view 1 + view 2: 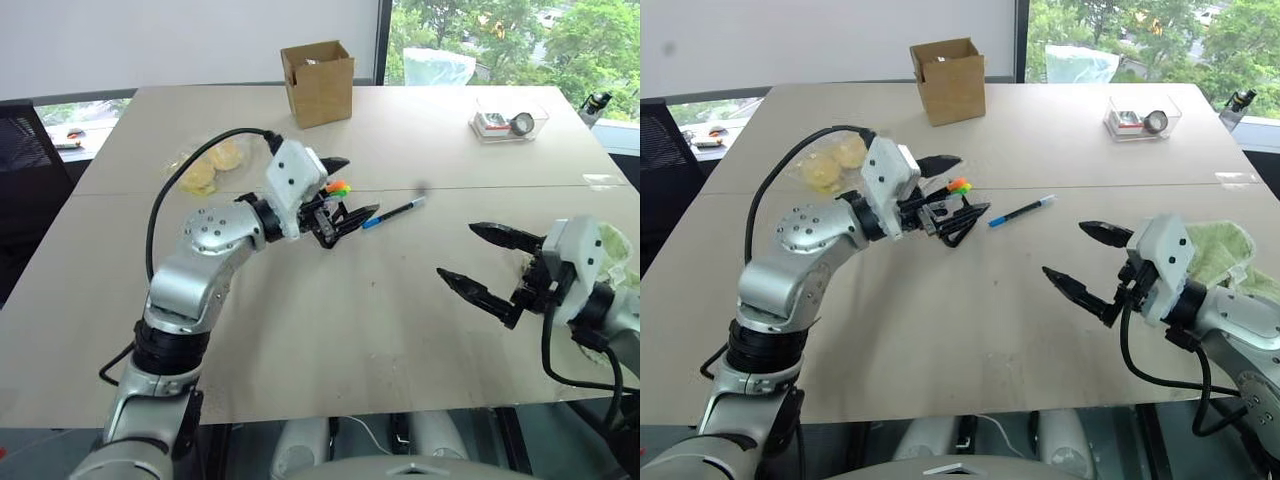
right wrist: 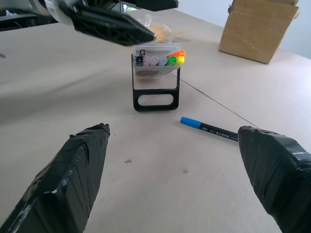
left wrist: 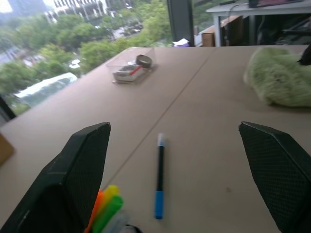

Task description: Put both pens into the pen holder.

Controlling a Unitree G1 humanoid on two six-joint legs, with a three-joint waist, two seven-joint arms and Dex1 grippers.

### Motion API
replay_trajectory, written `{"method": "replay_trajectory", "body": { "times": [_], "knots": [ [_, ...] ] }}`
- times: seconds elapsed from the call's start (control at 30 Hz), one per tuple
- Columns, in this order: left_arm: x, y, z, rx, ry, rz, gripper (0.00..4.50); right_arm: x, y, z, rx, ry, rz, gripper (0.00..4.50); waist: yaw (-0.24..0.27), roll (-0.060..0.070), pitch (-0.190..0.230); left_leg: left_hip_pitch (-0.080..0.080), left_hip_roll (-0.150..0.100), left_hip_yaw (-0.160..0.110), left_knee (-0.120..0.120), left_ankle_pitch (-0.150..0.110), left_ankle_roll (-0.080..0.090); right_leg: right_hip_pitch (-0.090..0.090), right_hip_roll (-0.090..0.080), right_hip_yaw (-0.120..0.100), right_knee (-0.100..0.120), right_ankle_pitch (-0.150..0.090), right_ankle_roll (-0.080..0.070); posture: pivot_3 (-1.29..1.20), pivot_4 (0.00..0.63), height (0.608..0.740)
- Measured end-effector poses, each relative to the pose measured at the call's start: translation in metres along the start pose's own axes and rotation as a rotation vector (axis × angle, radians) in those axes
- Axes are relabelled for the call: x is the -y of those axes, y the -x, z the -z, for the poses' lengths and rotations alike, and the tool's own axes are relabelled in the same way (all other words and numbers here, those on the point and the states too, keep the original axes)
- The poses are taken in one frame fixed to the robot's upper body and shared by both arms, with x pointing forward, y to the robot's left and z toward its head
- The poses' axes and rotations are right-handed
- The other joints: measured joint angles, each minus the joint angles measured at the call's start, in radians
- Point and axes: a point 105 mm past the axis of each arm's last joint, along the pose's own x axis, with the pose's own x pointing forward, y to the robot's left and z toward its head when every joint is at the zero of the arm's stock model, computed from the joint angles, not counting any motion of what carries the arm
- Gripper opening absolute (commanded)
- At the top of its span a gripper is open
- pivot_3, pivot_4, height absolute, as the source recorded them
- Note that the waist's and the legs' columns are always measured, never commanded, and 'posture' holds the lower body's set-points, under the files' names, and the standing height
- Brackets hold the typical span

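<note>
1. Beige laminate table carries everything; a seam runs across it just behind the pen holder.
2. Left gripper: fingers spread wide, nothing between them. It hovers directly over the pen holder, so from the head views most of the holder is masked by the fingers and wrist housing.
3. The right wrist view gives the holder best: black open frame standing upright on the table, with a clear insert of marker ends. An orange cap and green-yellow tips sit at one end of the row. Whether the orange cap belongs to one of the task pens cannot be told from here.
4. Blue-ended pen lies flat on the table just right of the holder, not touching it; blue end toward the holder, pale tip pointing away.
5. Right gripper: fingers wide apart, empty, above bare table well right of the pen.
6. Green cloth is partly hidden behind the right wrist.
7. Far edge: brown cardboard box, clear tray; tray contents too small to identify.
</note>
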Motion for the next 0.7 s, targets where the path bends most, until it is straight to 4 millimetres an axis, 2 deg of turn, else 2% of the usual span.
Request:
{"method": "replay_trajectory", "body": {
  "times": [0.13,0.27,0.47,0.6,0.67,0.7],
  "knots": [
    [0.001,-0.015,-0.014,-0.136,-0.002,0.092,4.47,-0.002,0.000,-0.002,0.004,0.015,0.013,4.50,-0.001,0.000,0.000,0.000,-0.002,0.000,0.000,0.000,0.000,0.001,0.000,0.000,0.000,0.000,0.000,0.00,0.150,0.740],
    [-0.016,-0.032,-0.014,-0.257,0.066,0.143,4.47,0.000,0.004,-0.002,-0.002,0.026,0.051,4.50,0.000,0.000,0.000,0.000,-0.003,0.000,0.000,0.000,0.000,0.001,0.001,0.001,0.000,0.000,0.000,0.00,0.150,0.740],
    [-0.027,-0.096,0.010,-0.482,0.080,0.161,4.47,0.000,0.009,-0.002,-0.008,0.036,0.104,4.50,0.003,-0.002,0.001,-0.003,-0.005,0.001,0.001,-0.001,0.002,0.000,0.001,0.002,-0.002,0.000,0.000,0.00,0.150,0.740],
    [-0.028,-0.125,0.026,-0.599,0.033,0.140,4.47,0.000,0.011,-0.004,-0.006,0.043,0.136,4.50,-0.001,-0.002,0.001,-0.003,-0.006,0.003,0.001,-0.003,0.005,-0.001,0.000,0.003,-0.003,0.000,0.000,0.00,0.150,0.740],
    [-0.027,-0.132,0.041,-0.660,0.006,0.125,4.47,0.002,0.013,-0.004,-0.010,0.043,0.155,4.50,-0.004,-0.003,0.002,-0.003,-0.005,0.003,0.001,-0.004,0.007,-0.001,0.001,0.005,-0.003,0.000,0.000,0.00,0.150,0.740],
    [-0.027,-0.135,0.056,-0.718,-0.022,0.106,4.47,0.001,0.014,-0.003,-0.011,0.042,0.172,4.50,-0.002,-0.003,0.002,-0.003,-0.005,0.003,0.001,-0.005,0.008,-0.001,0.001,0.004,-0.003,0.000,0.000,0.00,0.150,0.740]
  ]
}}
